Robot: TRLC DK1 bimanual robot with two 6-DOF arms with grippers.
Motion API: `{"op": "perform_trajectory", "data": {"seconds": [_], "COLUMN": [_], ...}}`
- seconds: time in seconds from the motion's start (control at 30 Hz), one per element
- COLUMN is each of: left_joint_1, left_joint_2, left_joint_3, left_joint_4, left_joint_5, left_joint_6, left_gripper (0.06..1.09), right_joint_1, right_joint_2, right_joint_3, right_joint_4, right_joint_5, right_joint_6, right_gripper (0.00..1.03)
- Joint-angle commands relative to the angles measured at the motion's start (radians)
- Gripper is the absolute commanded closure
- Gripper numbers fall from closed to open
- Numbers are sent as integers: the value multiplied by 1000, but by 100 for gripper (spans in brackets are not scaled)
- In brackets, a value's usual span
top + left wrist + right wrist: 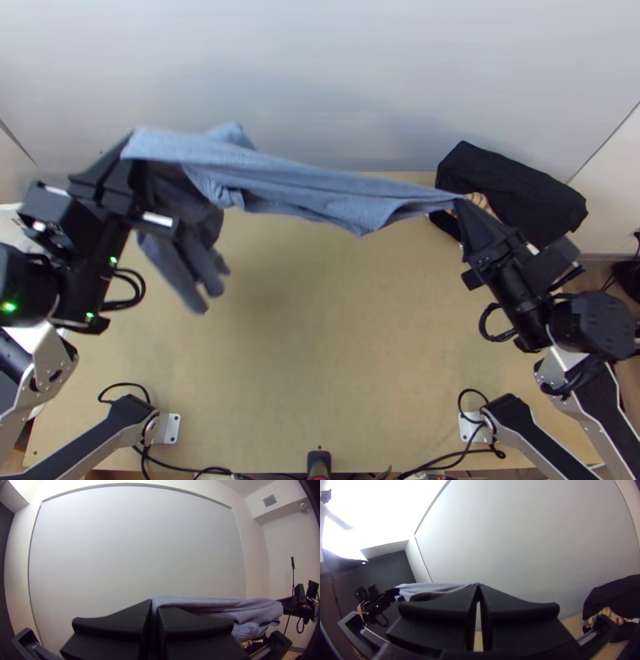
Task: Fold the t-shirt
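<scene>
Pale wall (pixel 360 72) out past the light wooden table (pixel 320 336), and the blue-grey t-shirt (pixel 308 190) is strung up above the far side, kinda bunched, left part drooping. Left claw (pixel 128 146) and right claw (pixel 460 203) both pinched closed, each on a bit of it.

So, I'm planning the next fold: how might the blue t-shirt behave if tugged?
Likely floppy: the blue t-shirt hangs in soft folds between the left gripper and right gripper. Its loose part, dangling by the left one, may swing. Probably light, as the cloth looks thin.
</scene>
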Motion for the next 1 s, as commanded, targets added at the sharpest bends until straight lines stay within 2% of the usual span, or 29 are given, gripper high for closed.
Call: {"op": "perform_trajectory", "data": {"seconds": [0.0,0.23,0.4,0.47,0.53,0.6,0.8,0.97], "left_joint_1": [-106,-249,-204,-141,-109,-85,-31,-11], "left_joint_2": [-81,-41,118,222,330,463,838,1100], "left_joint_3": [-208,-463,-538,-530,-512,-448,-113,178], "left_joint_4": [-86,-102,-65,-7,110,171,179,179], "left_joint_5": [-22,-16,91,168,196,217,266,272], "left_joint_6": [-67,-84,-127,-151,-164,-164,-174,-217], "left_gripper": [105,105,105,105,105,105,105,105], "right_joint_1": [24,33,-3,-16,-22,-25,-59,-103], "right_joint_2": [-4,-42,-50,-50,-50,-50,-11,61], "right_joint_3": [-99,-321,-461,-494,-514,-522,-519,-507], "right_joint_4": [-69,-115,-124,-116,-105,-102,-69,-16], "right_joint_5": [1,1,-11,-14,-14,-14,-14,-14], "right_joint_6": [27,46,79,89,92,93,99,102], "right_gripper": [100,100,100,100,100,100,100,100]}}
